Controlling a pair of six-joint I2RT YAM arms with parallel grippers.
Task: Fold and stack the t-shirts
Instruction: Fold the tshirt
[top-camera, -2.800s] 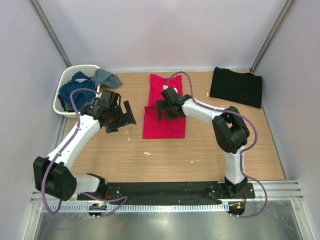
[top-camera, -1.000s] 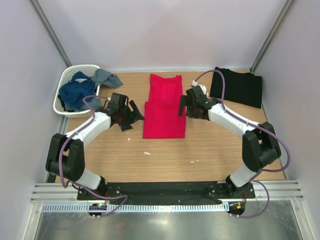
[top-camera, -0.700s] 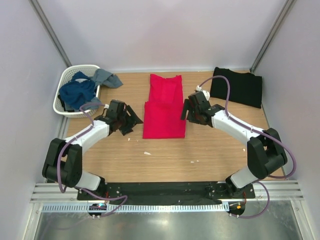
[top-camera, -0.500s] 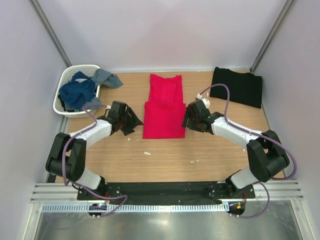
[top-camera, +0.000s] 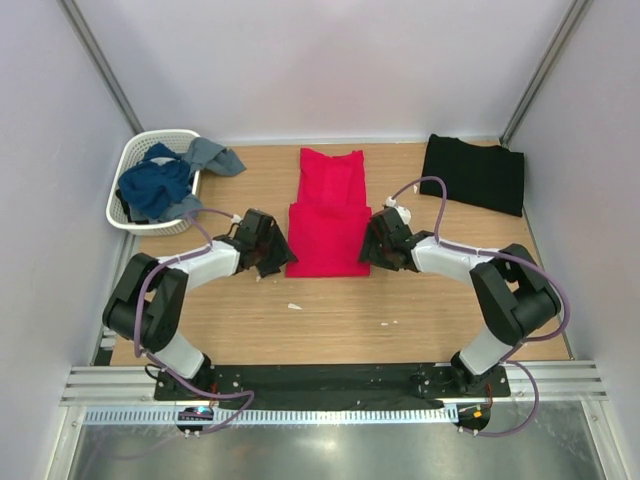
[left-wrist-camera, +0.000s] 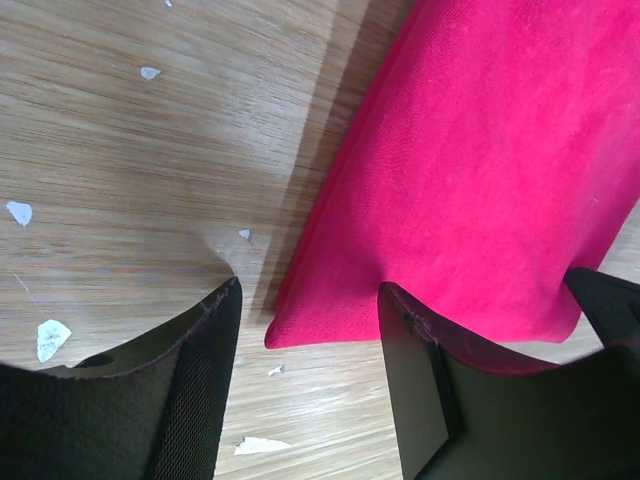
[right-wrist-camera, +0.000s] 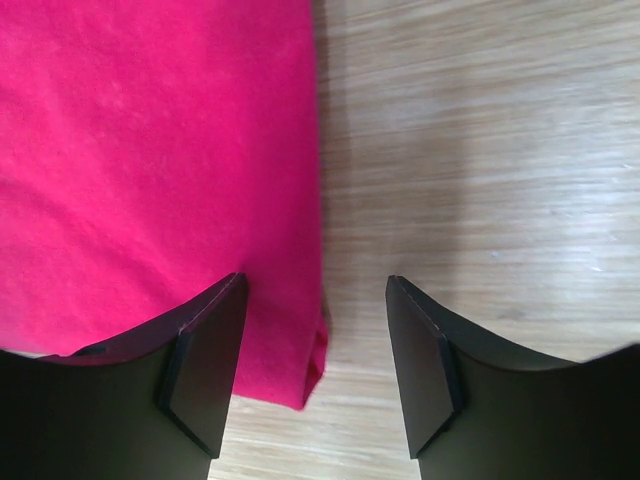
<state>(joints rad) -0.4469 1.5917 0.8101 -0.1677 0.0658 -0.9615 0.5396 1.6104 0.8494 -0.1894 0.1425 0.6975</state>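
— Red shirt (top-camera: 328, 215): where?
— Lying flat in the middle of the worktop (top-camera: 330, 310). Folded into a long shape, narrower at the far end, wider at the near end.
— And black shirt (top-camera: 472, 173)?
— Folded, at the far right corner, well apart from the red shirt.
— And left tool (left-wrist-camera: 308, 290)?
— Down low at the near left corner of the red shirt. Open, straddling that corner: outer finger over bare wood, inner finger over the cloth by its near edge. Not pinched on anything yet.
— And right tool (right-wrist-camera: 316, 281)?
— Down low at the near right corner, opposite the left one. Open as well, straddling the cloth's right edge just short of the corner: one finger over red cloth, the other over bare wood. Nothing clamped. Touching the cloth or just above it: cannot tell.
— Both arms?
— Reaching in from either side, elbows out, tools pointing toward each other across the near end of the shirt.
— Anything else around?
— White basket (top-camera: 140, 150) at the far left, holding blue clothes (top-camera: 155, 185). Grey cloth (top-camera: 210, 155) spilling over its rim onto the worktop. White flecks (left-wrist-camera: 50, 338) scattered on the wood beside the left tool.
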